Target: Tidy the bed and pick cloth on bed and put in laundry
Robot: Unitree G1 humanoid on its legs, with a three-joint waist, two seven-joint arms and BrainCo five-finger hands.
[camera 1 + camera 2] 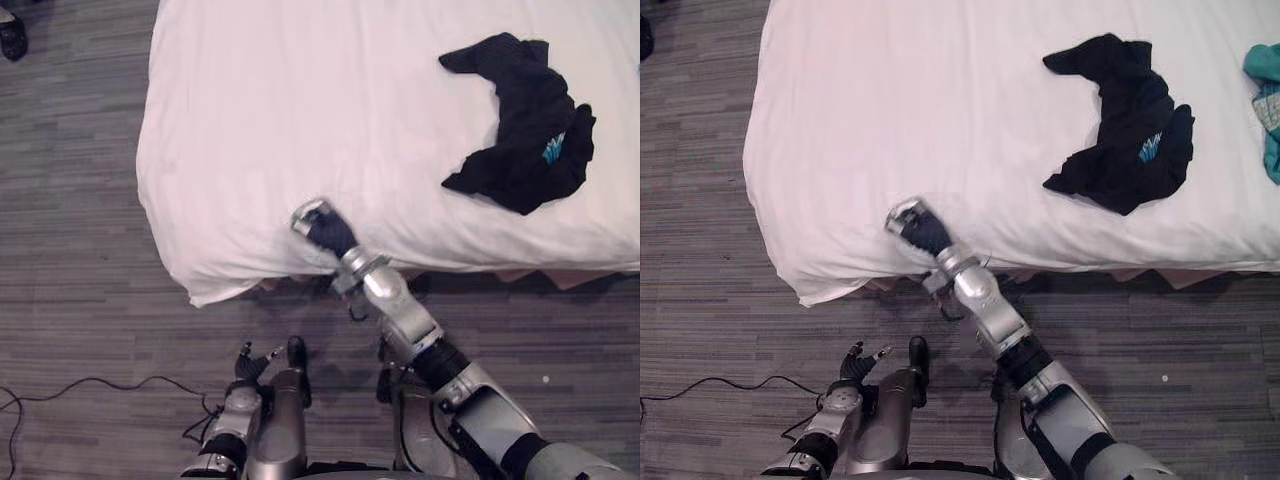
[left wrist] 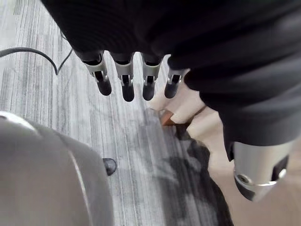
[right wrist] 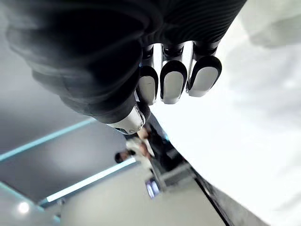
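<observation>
Two cloths lie on the white-sheeted bed (image 1: 280, 100): a crumpled black fabric garment (image 1: 525, 130) toward its right side, back from the front edge, and a teal cloth (image 1: 1265, 95) at the right edge. The right hand (image 1: 322, 228) is held above the sheet at the front edge, well apart from the garment; whether it grips anything I cannot tell. The left hand (image 1: 250, 362) hangs low over the grey plank floor (image 1: 80, 300), fingers (image 2: 123, 84) straight and empty. To smooth well, the right hand should probably press flat and sweep toward the edge, then reach for the garment's bunched middle.
</observation>
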